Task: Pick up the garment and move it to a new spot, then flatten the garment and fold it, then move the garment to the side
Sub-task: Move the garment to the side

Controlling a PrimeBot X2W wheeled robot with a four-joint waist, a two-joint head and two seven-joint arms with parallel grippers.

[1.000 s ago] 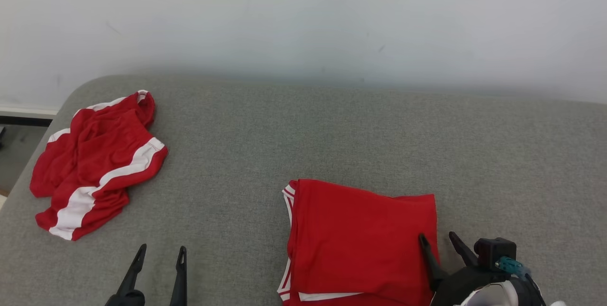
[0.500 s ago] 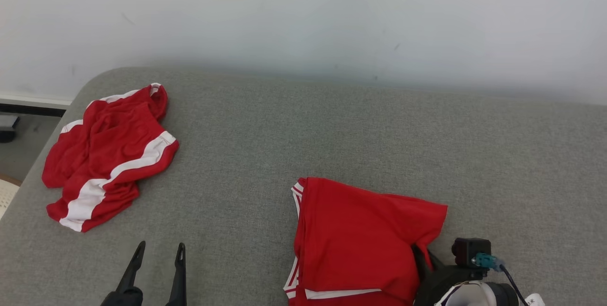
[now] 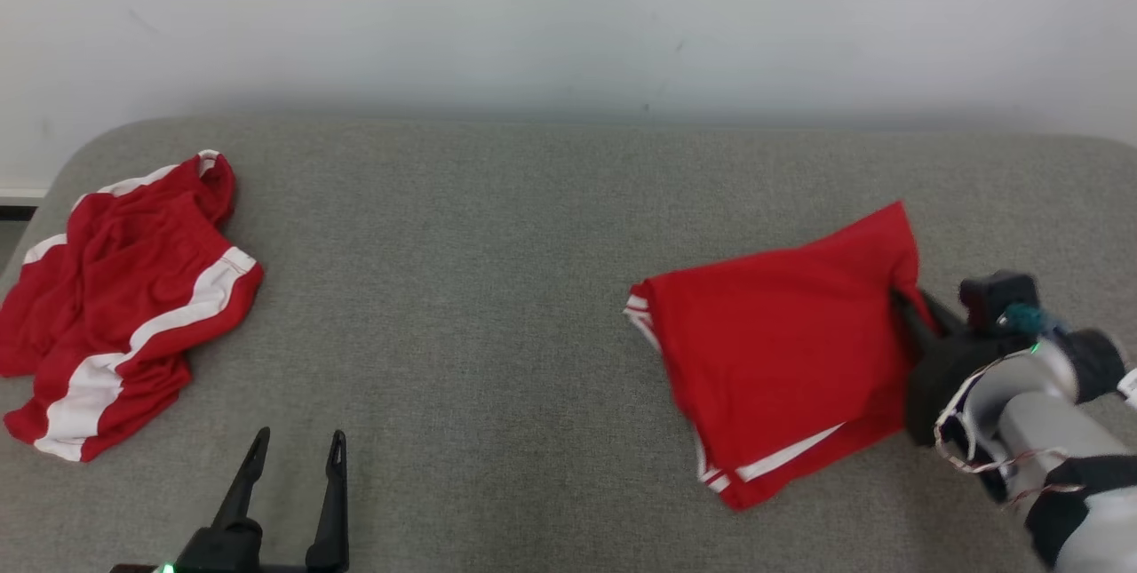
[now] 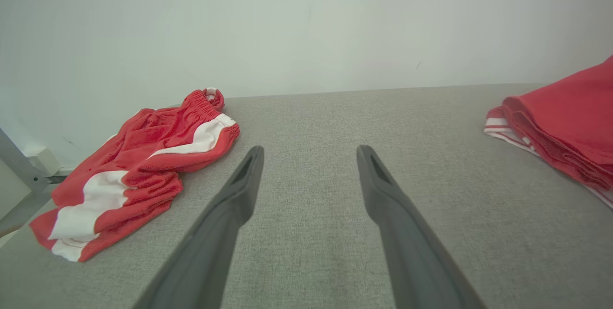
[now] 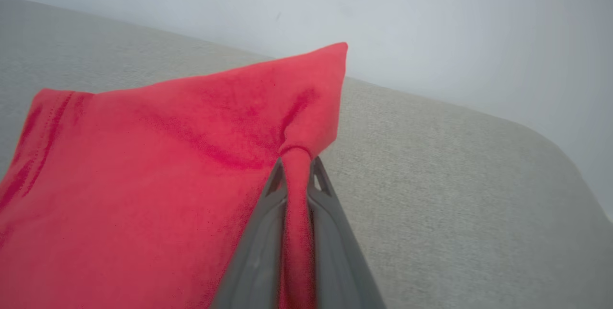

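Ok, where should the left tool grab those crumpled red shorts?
Probably the thick hem beside the white stripe on the shorts, coming from their right, the side facing the left tool; the cloth bunches into a pinchable ridge there.

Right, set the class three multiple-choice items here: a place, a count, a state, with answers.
1. In the head view, where on the grey cushion do the crumpled shorts lie? A left end; B centre; C right end.
2. How many red garments are on it? A one; B two; C three.
3. The right jaws are: A wide open; B shut on the folded garment; C shut on nothing.
A: they sit at its left edge. B: shorts plus folded garment. B: right wrist view shows red cloth pinched between them.
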